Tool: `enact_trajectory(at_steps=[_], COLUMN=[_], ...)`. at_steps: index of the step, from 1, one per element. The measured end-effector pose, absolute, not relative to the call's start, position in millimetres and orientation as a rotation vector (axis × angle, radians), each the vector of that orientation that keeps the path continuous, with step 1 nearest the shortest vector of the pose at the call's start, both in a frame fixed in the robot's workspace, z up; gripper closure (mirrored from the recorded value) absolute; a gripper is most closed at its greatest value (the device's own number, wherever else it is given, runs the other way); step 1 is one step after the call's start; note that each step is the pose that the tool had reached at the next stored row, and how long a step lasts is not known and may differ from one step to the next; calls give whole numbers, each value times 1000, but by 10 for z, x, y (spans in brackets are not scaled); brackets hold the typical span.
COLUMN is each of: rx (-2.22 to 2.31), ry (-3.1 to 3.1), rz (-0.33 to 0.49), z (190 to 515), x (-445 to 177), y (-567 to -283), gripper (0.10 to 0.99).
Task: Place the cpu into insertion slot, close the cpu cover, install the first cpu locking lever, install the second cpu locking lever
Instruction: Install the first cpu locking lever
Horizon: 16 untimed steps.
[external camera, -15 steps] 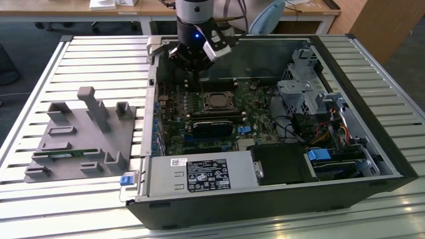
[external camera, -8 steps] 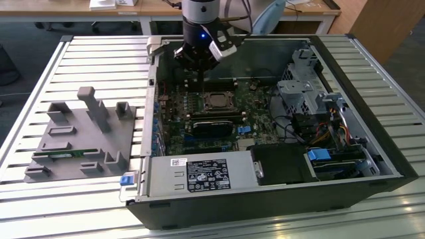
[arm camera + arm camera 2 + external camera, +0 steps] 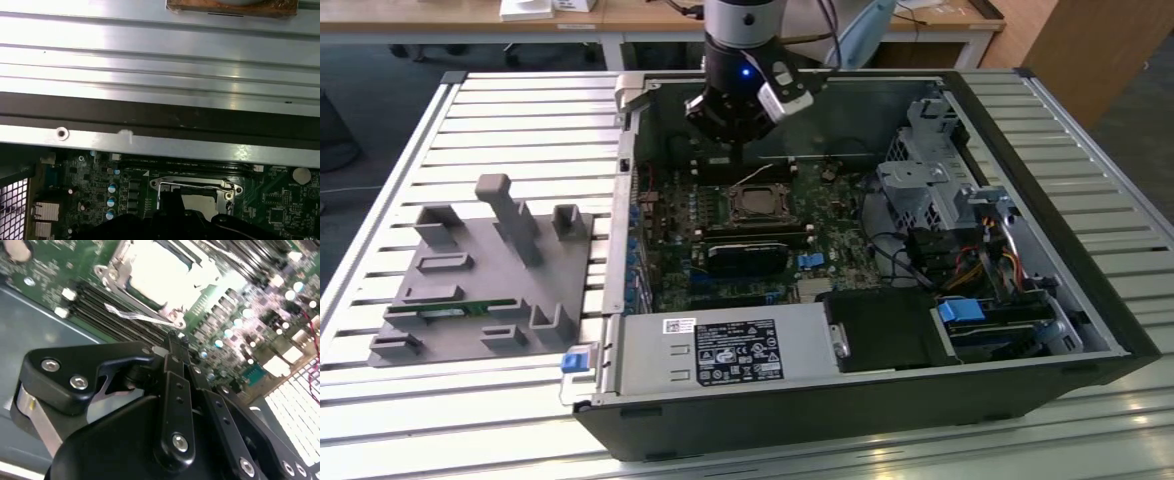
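The gripper [image 3: 736, 122] is seen in the upper middle of the exterior view, hanging inside the open computer case [image 3: 854, 412] that stands on the slatted counter [image 3: 520, 120]. It is just above the insertion slot [image 3: 757, 204], which lies slightly above the centre of that picture. In the second wrist view the fingers [image 3: 175, 390] appear drawn together, with nothing seen between them, and their tips are near the slot's edge.

The first step is judged done. The cpu [image 3: 150, 267] is seated in the slot, its pale top showing. The cpu cover [image 3: 192, 181] appears to be lowered, its silvery frame lying around the chip, so the second step is also taken as done.

The locking levers are less certain. A thin silvery lever [image 3: 132, 315] is seen reaching out beside the slot toward the fingertips and appears not to be hooked down. Whether either lever is latched cannot be told. The lever steps are therefore judged as left to do.
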<state>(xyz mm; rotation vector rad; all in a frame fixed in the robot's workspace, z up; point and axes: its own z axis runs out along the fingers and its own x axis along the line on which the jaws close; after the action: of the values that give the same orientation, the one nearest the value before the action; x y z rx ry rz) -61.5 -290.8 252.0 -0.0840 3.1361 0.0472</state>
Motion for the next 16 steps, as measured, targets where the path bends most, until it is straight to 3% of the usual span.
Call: enact_trajectory(at_steps=[4, 7, 16], rx=[-84, -84, -84], ry=[3136, 3132, 3131], rz=[52, 120, 130], z=[2512, 2507, 2399], x=[-587, -587, -505], y=[-2912, -2926, -2928], gripper=[980, 980, 980])
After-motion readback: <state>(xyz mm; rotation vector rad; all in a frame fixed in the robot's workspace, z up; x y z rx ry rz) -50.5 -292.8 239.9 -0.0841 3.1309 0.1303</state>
